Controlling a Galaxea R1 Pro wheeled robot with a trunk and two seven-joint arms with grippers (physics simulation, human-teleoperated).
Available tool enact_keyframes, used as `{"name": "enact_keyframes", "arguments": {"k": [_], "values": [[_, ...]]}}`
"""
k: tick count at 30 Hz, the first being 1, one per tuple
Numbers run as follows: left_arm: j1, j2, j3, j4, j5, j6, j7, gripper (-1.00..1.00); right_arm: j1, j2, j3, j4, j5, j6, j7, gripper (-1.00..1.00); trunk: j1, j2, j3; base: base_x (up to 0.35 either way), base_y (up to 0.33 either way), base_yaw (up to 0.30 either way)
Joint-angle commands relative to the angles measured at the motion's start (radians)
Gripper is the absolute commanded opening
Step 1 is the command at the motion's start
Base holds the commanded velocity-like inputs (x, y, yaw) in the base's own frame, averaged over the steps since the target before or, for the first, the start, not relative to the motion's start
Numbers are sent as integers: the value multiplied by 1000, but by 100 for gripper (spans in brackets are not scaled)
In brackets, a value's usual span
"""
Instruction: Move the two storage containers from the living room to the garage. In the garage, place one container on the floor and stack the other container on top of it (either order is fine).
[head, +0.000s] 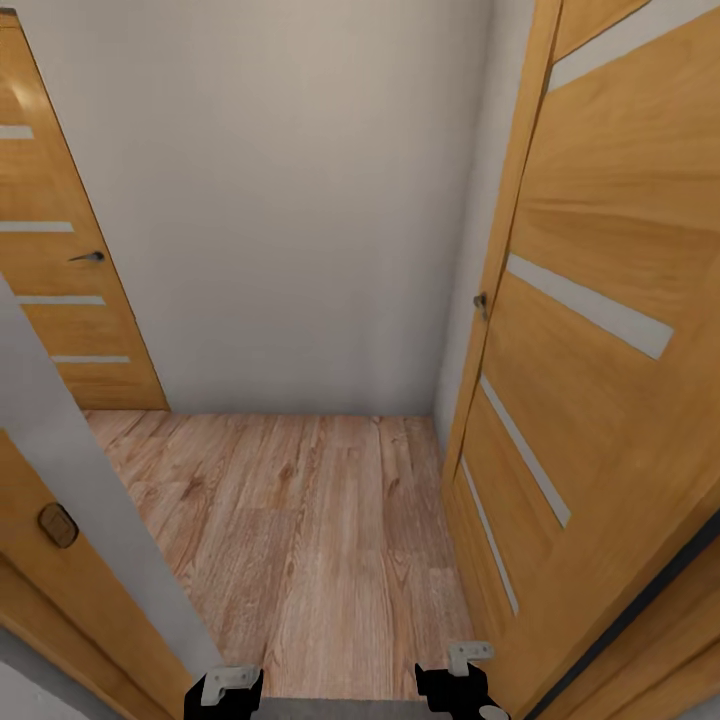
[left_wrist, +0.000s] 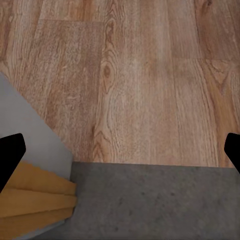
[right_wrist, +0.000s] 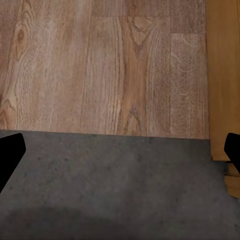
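The two storage containers are out of view. My left gripper (head: 225, 692) and right gripper (head: 455, 685) poke in at the lower edge of the head view, side by side. In the left wrist view the left gripper (left_wrist: 120, 155) is open, its black fingertips (left_wrist: 10, 155) far apart with nothing between them. The right gripper (right_wrist: 120, 152) is open and empty too. Both hang over the line where the dark grey concrete floor (right_wrist: 100, 185) meets light wood planks (left_wrist: 130, 75).
I face a small wood-floored hallway (head: 300, 540) through a doorway. An open wooden door (head: 600, 300) stands close on the right. The door frame and a grey wall edge (head: 60, 480) crowd the left. A pale wall (head: 300, 200) closes the far end, with a shut door (head: 60, 260) at far left.
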Motion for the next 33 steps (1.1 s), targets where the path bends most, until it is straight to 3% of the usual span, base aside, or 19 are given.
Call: {"name": "enact_keyframes", "arguments": {"k": [1,22,33], "values": [[-1,0,3,1,1,-3,-2,100,-1,0,2,1,1,-3,-2,100,0,-1,-1,7,0,11],[-1,0,3,1,1,-3,-2,100,0,0,2,1,1,-3,-2,100,0,-1,-1,206,-83,1],[-1,0,3,1,1,-3,-2,100,-1,0,2,1,1,-3,-2,100,0,-1,-1,35,-12,98]]}}
